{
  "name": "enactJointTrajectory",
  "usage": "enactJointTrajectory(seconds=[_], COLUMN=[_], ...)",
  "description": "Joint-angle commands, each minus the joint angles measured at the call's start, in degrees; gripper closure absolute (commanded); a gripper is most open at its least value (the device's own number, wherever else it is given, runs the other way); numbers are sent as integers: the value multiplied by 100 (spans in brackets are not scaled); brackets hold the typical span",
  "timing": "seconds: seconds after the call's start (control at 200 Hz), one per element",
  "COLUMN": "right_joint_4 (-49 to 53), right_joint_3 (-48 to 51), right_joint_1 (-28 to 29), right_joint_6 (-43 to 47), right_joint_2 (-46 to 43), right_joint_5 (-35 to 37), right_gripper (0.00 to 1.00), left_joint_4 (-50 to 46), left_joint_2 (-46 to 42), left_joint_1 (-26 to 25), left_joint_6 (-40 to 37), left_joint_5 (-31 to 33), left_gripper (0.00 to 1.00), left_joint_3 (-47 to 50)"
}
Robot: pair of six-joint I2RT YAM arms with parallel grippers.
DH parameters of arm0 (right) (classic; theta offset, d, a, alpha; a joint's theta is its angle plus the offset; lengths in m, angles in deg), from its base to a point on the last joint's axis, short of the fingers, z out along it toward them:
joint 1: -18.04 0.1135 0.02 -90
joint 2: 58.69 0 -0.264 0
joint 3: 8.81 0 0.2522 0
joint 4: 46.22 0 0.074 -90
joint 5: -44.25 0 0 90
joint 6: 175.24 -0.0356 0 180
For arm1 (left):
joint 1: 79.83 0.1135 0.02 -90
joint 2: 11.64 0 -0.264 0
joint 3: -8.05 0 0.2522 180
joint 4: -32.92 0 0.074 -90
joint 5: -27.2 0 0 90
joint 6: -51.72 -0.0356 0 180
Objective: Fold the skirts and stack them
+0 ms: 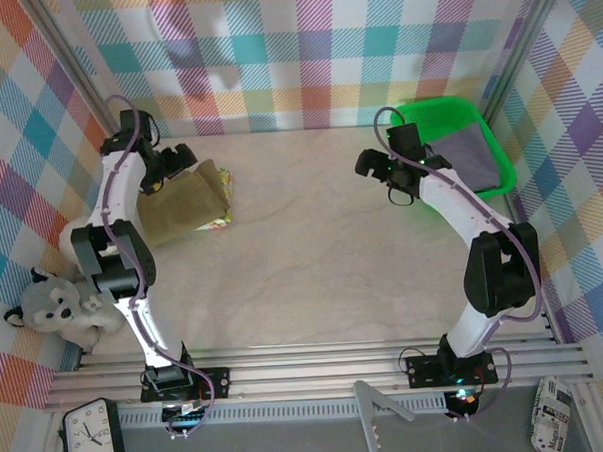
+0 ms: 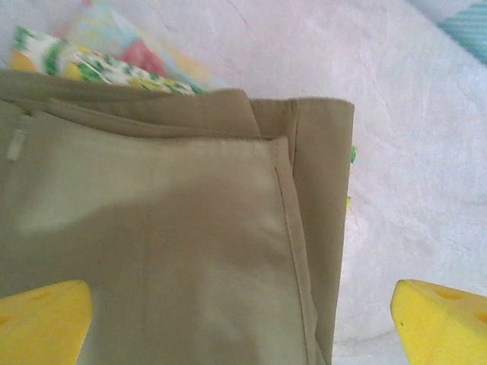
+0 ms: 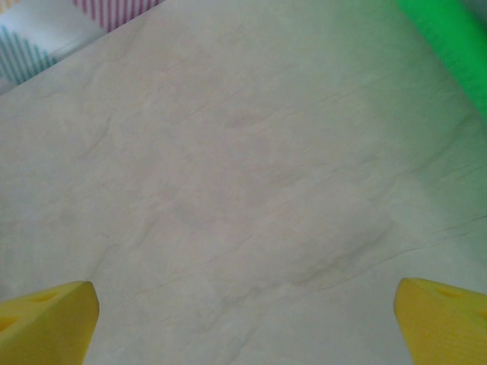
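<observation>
Overhead view, clock directions taken from it.

Left fingers (image 2: 42,323): spread fully wide, holding nothing, poised over the folded olive skirt (image 1: 181,206), which lay at the 9 o'clock side of the tabletop (image 1: 313,256). A yellow-green printed skirt (image 2: 114,68) showed from under its right and near edges. Whether a second printed piece lay in that pile could not be told.

Right fingers (image 3: 46,323): likewise wide apart and empty, above bare tabletop, just beside the green tray (image 1: 432,108).

Grey skirt (image 1: 469,154): lying loose in the tray at the 2 o'clock corner, not yet folded or stacked. It sat at roughly 3 o'clock from the right fingers, near them, and well apart from the left arm. Its long axis appeared to follow the tray, about 10 to 4 o'clock. Judgement: the right arm is the nearer and should make the pick, reaching over the tray rim.

Count: three skirts certain, a fourth unconfirmed; one tray; one plush toy (image 1: 55,309); two arms.
</observation>
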Motion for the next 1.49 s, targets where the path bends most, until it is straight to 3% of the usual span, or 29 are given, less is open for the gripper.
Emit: enactJointTrajectory(seconds=[0.0, 0.21, 0.335, 0.46, 0.61, 0.775, 0.88, 1.005, 1.35, 1.49], right_joint_4=[123, 261, 614, 1031, 1473, 1998, 2212, 2033, 1464, 1632], right_joint_3=[79, 203, -74, -522, -1233, -2208, -2681, -2598, -1786, -2025], right_joint_1=[-220, -453, -818, -1293, -1954, -2281, -2301, -2301, -2305, -2300], right_joint_6=[216, 446, 873, 1362, 1568, 1727, 1868, 1805, 1604, 1510], right_joint_2=[-285, -368, -173, 240, 912, 1811, 2207, 2180, 1650, 2044], right_joint_5=[69, 7, -212, 70, 59, 156, -726, -1423, -2028, -2237], right_gripper=[1, 1, 1, 1, 1, 1, 1, 1, 0, 10], left_joint_4=[30, -56, -90, -272, -196, -74, 177, 433, 672, 683], left_joint_2=[711, 1761, 2094, 2226, 1695, 836, 219, -413, -1747, -2031], left_joint_1=[-85, -150, -264, -300, -300, -333, -360, -371, -371, -371], left_joint_6=[275, -167, -716, -1047, -1078, -810, -616, -396, -229, -224], left_joint_5=[-261, -636, -569, -643, -924, -1182, -1302, -1371, -1473, -1375], left_gripper=[0, 0, 0, 0, 0, 0, 0, 0, 0, 0], left_joint_3=[-295, -1051, -1213, -1429, -1384, -1201, -791, -192, 1270, 1629])
